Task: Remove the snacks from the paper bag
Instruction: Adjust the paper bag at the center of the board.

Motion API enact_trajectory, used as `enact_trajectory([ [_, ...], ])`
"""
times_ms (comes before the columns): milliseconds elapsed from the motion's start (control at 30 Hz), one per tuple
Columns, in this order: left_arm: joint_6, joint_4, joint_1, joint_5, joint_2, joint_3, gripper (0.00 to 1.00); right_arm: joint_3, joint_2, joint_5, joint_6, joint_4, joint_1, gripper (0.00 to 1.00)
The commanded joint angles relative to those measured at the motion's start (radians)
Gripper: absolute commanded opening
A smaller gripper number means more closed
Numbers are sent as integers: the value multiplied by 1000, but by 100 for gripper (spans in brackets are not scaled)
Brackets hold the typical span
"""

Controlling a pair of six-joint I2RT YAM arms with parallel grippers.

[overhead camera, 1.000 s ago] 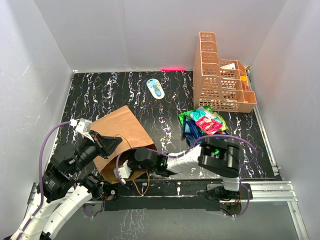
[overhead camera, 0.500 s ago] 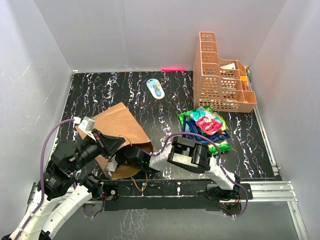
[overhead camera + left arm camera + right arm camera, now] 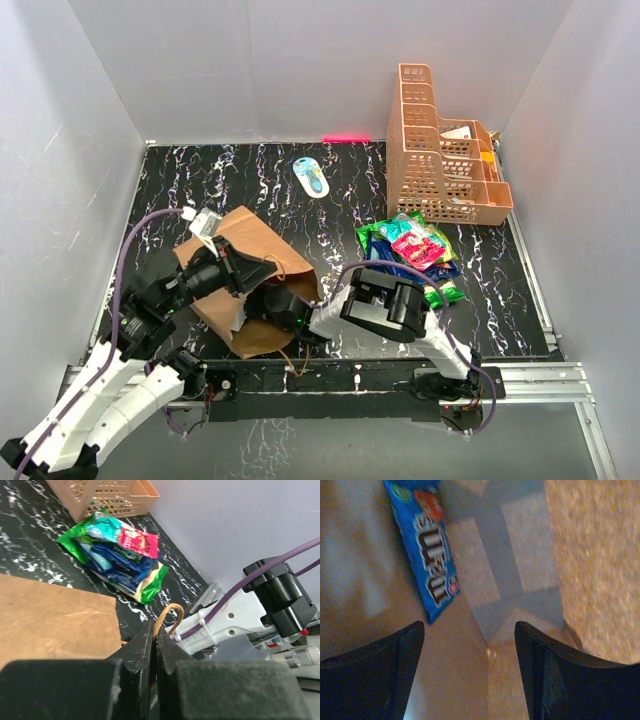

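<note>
left fingers (image 3: 140, 652) clamped on handle (image 3: 168, 616) | right fingers (image 3: 370, 672) apart inside bag (image 3: 250, 240), short of blue packet (image 3: 427, 570) | risk: closing early may pinch paper instead; thin handle may slip

A brown paper bag (image 3: 262, 240) sits on a black tabletop (image 3: 200, 175) veined with white, near green, blue, teal and pink-red snacks (image 3: 412, 248), a peach-orange lattice basket (image 3: 430, 160), a blue-and-white oval object (image 3: 311, 177), and a bright blue packet (image 3: 424, 550) lettered white.
</note>
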Motion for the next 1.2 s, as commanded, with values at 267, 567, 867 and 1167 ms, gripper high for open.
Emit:
enact_trajectory([
  [267, -63, 150, 0, 100, 73, -43, 0, -437, -381, 131, 55, 118, -34, 76],
  [567, -27, -203, 0, -55, -203, -70, 0, -491, -421, -137, 77, 60, 58, 78],
  [867, -9, -232, -1, -70, -166, -38, 0, -288, -247, -155, 116, 94, 76, 79],
  [1167, 31, -207, 0, -30, -132, -21, 0, -80, -60, -38, 38, 60, 85, 77],
])
